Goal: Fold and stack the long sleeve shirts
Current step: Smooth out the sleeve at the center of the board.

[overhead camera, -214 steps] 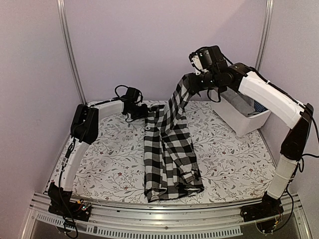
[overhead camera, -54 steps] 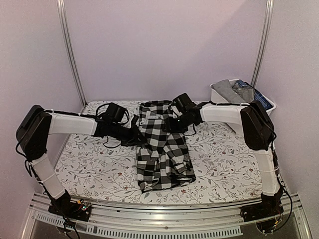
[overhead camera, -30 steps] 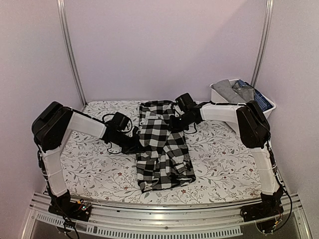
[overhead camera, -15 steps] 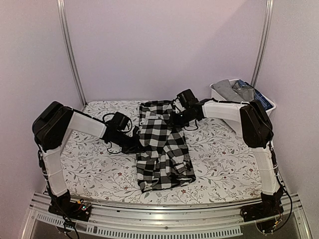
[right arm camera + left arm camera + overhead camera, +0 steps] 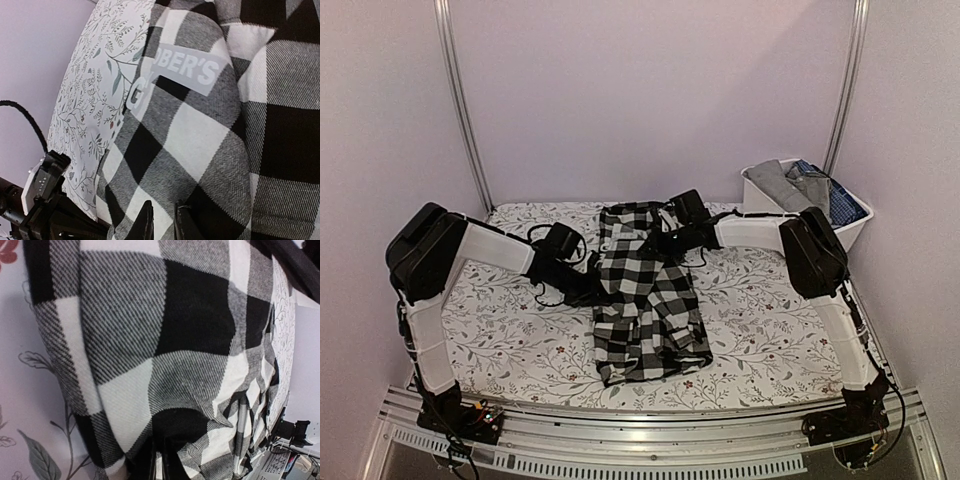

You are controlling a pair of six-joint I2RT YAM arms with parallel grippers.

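Both tools sit low at the middle of the overhead frame. The left tool meets the left edge of the checked shirt and the right tool rests on its upper part. At upper right a white bin holds a grey garment and a blue patterned garment, well apart from the shirt. The shirt lies in a narrow folded strip down the centre of the floral bench, with its lower end rumpled.

From the left wrist, black-and-white checks fill nearly the whole frame, with bare bench down the left side. At bottom centre the left tool has its jaws slightly apart, just opening at a gathered fold of the shirt.

From the right wrist, the shirt covers the right and centre, and large grey-and-white lettering lies near the top. Bench runs along the upper left. Black arm hardware shows at lower left. The right tool presses into the cloth at the bottom edge, its fingers a narrow gap apart with cloth between. Whether they truly pinch it I cannot tell.
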